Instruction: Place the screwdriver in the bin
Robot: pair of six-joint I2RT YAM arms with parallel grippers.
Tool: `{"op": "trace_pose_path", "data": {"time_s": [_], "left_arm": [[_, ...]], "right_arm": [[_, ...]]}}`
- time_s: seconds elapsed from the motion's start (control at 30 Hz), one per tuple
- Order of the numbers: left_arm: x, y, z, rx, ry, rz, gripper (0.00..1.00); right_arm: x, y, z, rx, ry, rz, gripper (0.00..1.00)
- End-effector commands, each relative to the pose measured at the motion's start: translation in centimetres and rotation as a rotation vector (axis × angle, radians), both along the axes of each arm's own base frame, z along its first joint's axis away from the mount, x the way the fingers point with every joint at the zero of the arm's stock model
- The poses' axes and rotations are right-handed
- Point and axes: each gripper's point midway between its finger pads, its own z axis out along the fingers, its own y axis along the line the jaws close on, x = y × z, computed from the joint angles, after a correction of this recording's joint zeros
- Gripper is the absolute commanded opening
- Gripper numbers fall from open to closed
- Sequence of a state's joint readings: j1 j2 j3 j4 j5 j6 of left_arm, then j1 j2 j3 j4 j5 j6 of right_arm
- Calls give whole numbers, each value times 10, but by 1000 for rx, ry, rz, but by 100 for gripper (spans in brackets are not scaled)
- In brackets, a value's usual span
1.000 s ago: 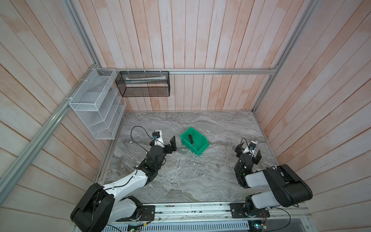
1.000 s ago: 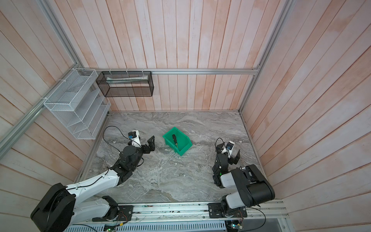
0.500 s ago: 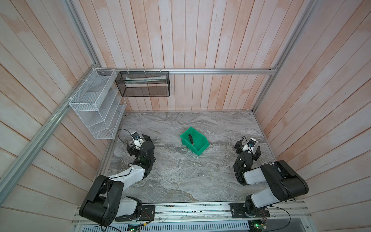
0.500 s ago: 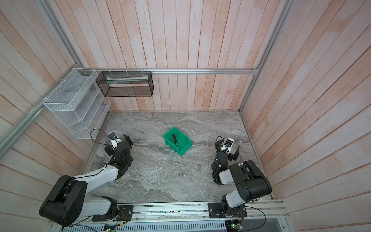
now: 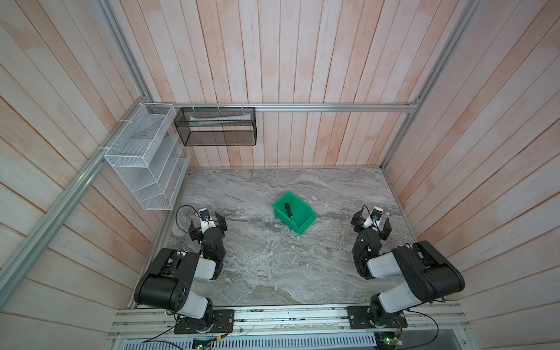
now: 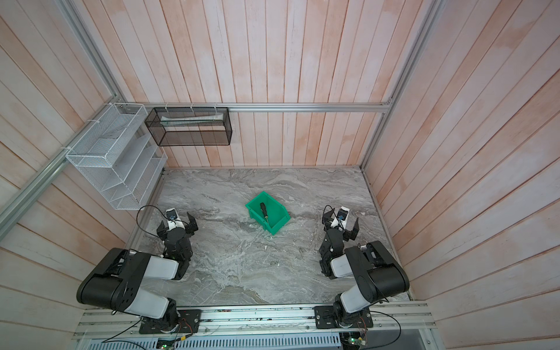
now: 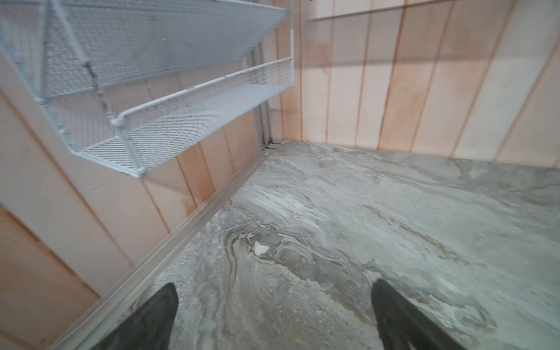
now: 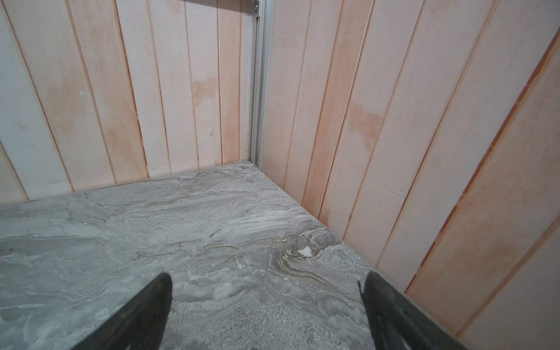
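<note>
The screwdriver [image 5: 288, 211] lies inside the green bin [image 5: 303, 222] on the marble tabletop [image 5: 272, 266]. We see the left gripper [image 7: 274, 285] and right gripper [image 8: 266, 274] spread wide, empty, well apart from it. We judge one remaining risk: a stray arm sweep tipping the bin.

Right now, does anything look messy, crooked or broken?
Nothing much. The small black-handled screwdriver lies inside the bright green plastic bin, which stands upright but turned slantwise to the edges of the grey marbled table. The left tool and the right tool are both open, empty, and apart from the bin.
</note>
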State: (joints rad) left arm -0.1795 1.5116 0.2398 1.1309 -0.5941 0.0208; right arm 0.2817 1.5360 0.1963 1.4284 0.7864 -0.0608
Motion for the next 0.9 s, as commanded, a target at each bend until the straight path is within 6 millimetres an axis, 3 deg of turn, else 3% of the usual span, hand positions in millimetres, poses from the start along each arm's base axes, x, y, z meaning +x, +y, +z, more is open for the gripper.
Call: {"op": "trace_pose_path", "data": {"time_s": [0.0, 0.07, 0.17, 0.23, 0.47, 0.73, 0.87], "left_arm": [[18, -26, 17, 1, -45, -201, 100], [18, -30, 14, -25, -38, -282, 100], [20, 0, 6, -120, -90, -220, 100], [24, -2, -3, -148, -13, -227, 100], [24, -2, 0, -133, -35, -219, 100], [25, -3, 0, -128, -25, -213, 100], [25, -3, 0, -126, -26, -213, 100]], "right_arm": [[6, 5, -1, -18, 20, 23, 99], [7, 6, -2, -18, 24, 26, 99], [9, 5, -3, -13, 33, 28, 98], [11, 5, -4, -10, 36, 30, 98], [3, 1, -1, -1, 8, 15, 98], [-36, -8, 15, 31, -143, 33, 98], [-24, -1, 9, 19, -96, 69, 98]]}}
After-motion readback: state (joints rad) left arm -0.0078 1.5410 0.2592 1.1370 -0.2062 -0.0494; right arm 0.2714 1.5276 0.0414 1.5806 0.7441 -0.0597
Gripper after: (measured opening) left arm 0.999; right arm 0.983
